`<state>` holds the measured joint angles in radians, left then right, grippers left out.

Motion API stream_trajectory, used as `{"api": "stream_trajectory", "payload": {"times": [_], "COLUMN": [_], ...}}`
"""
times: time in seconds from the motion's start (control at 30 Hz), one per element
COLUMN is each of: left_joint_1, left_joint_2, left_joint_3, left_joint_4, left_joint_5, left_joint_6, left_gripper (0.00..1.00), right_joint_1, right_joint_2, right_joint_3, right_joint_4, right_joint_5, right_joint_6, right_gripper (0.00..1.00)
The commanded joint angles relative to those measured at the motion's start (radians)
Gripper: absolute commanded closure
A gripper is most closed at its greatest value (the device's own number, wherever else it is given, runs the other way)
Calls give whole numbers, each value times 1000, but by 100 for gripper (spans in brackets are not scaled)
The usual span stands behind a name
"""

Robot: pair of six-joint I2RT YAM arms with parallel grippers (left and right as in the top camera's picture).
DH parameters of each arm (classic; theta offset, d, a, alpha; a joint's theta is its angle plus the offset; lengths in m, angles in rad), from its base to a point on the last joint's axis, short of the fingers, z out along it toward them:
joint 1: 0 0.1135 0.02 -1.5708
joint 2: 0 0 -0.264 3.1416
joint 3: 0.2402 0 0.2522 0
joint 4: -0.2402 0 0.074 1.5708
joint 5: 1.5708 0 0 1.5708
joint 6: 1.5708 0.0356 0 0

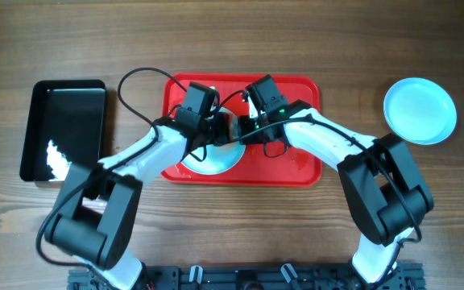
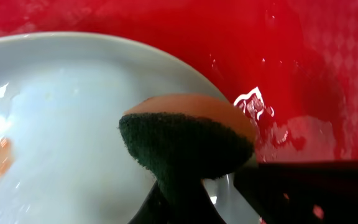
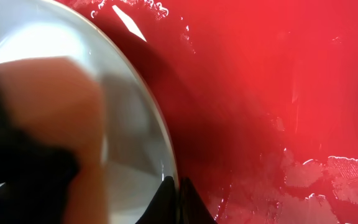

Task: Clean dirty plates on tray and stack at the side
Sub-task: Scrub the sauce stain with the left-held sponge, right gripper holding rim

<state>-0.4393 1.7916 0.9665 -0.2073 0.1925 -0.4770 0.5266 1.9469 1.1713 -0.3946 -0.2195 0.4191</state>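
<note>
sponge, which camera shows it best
Left wrist: the sponge fills mid-frame, dark scrub face and orange back sharp, over the plate. Right wrist shows only an orange blur; overhead, it is too small to make out.

- Table (image 1: 232, 40): we record brown wood, its grain running 9 to 3 o'clock, evenly lit.
- Black tray (image 1: 63, 113): we list it at 9 o'clock, glossy, catching white glare.

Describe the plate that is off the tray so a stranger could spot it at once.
Find the big red tray in the middle of the wooden table, then look to its right in the overhead view. There a pale blue plate lies alone on the bare wood. Unlike the other plate on the tray, it is fully uncovered.
</note>
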Motion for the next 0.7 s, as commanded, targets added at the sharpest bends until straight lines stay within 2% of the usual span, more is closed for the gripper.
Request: {"api": "stream_trajectory", "payload": {"times": [0.0,0.2,0.47,0.67], "left_joint_1": [-2,2,50,124], "left_joint_2": [59,87,87,86], "left_joint_3": [10,10,10,10], "left_joint_4": [31,19,-94,-161], "left_joint_5": [-18,-132,-309,-325], "left_joint_6": [-6,2,2,1], "left_gripper": [96,96,96,96], "right_joint_1": [-9,-9,-9,-9], "right_joint_2": [34,34,34,34], "right_joint_3": [-2,-2,-2,-2], "right_joint_4": [-2,-3,-6,-7], "right_joint_5": [39,39,39,39], "right_joint_6": [3,3,3,3], "right_gripper": [96,96,96,96]}}
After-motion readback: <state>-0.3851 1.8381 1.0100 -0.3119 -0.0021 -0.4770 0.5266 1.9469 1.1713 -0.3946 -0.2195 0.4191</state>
